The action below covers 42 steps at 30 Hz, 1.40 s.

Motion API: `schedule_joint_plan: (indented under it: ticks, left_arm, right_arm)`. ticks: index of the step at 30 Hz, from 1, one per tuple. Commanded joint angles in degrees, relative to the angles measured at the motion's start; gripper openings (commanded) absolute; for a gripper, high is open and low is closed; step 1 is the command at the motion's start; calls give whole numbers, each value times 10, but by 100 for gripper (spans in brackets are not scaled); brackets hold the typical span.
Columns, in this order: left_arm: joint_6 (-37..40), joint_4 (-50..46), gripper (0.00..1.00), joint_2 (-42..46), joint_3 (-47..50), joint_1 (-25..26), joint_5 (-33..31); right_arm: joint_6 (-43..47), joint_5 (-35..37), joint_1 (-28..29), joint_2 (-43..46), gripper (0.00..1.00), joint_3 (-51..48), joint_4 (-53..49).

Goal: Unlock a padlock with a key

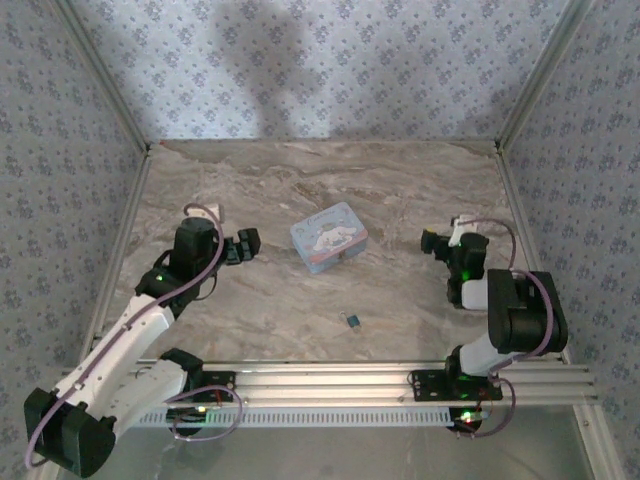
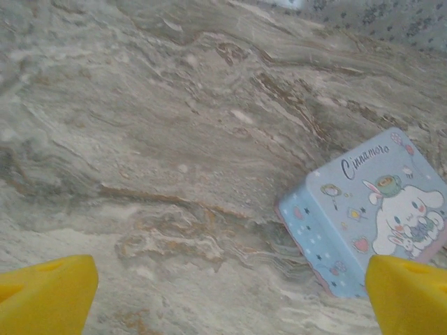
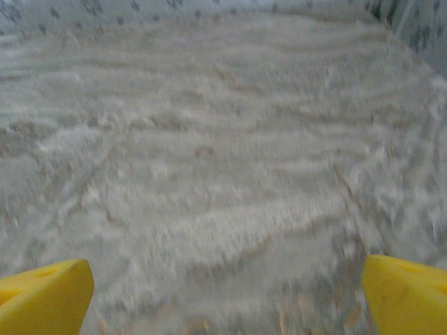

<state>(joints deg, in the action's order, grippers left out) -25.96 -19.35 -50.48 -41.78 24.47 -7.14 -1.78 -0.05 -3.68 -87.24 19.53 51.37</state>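
The padlock (image 1: 353,320) is a tiny teal speck on the marble table, near the front edge between the two arms. The key is too small to make out. My left gripper (image 1: 250,246) hovers left of the light-blue cartoon tin (image 1: 329,237) and points toward it. In the left wrist view its yellow fingertips (image 2: 45,293) stand far apart, so the left gripper (image 2: 230,307) is open with only bare table between them. My right gripper (image 1: 428,242) sits at the right of the table, well behind the padlock. It is also open (image 3: 227,300) over bare marble.
The tin (image 2: 370,216) lies flat mid-table, its near corner close to the left gripper's right finger. Patterned walls close the table (image 1: 400,190) in on three sides. An aluminium rail (image 1: 400,380) runs along the front edge. The right wrist view is blurred.
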Motion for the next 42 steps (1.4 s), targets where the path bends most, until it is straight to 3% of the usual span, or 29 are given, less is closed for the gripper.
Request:
schedule_joint_plan:
  ticks: [1,6,12,19,25,42]
  left_arm:
    - [35,-8,98,4,-18,-7,-32]
    - [66,18,98,5,-15,-13,-76]
    - [121,130,98,-10,27,-32,-157]
    - [190,221,98,-108,52,-85,-215]
    - [221,349,98,-155,106,-114,-205]
    - [287,645,98,-311,198,-185,-80]
  right_arm:
    - [23,23,14,-1,100,24,-40]
    - [26,27,17,-1,100,23,-37]
    - [27,26,17,-1,100,23,-37]
    - [27,26,17,-1,100,22,-37]
    - [27,26,17,-1,100,23,-37]
    - [27,26,17,-1,100,23,-37]
